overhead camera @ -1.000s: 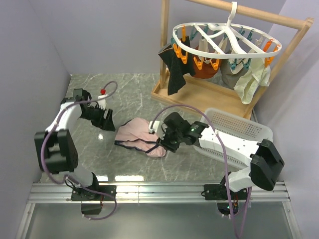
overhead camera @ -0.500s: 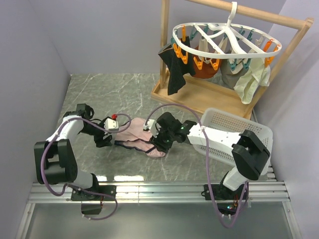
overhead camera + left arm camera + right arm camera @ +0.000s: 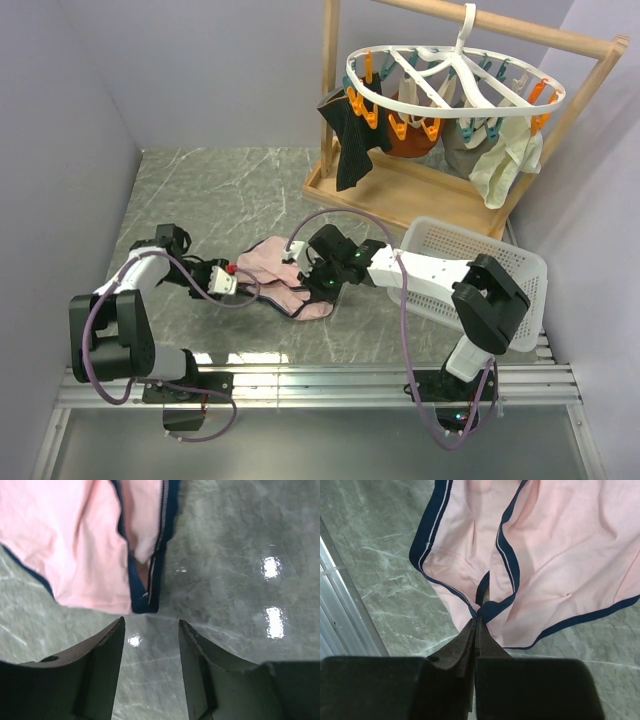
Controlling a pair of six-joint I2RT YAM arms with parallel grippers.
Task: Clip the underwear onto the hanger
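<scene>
**Pinching the hem, lining up the second grip**

We are holding the underwear [image 3: 268,262] on the marble table [image 3: 200,190], well apart from the wooden rack [image 3: 400,190] and on its near left side. The hanger [image 3: 452,63] is hanging from that rack's top bar, and several of its pegs are already carrying other garments.

Our right gripper [image 3: 476,621] is pressing its jaws fully together on the navy edging, at the right end of the garment. The bite looks thin, only a fold of the band between the tips.

Our left gripper [image 3: 150,622] is standing partly open and holding nothing. It is pointing at a navy-edged corner just ahead of its tips, on the side of the garment farthest from the rack.

We are judging this to be the pick-up step. To do it well, we are aiming to slide the left fingers around that corner band, not the loose pink cloth, and close before any lift. Then both grips should be rising together toward the rack, so the waistband is spreading flat for a free peg.
</scene>
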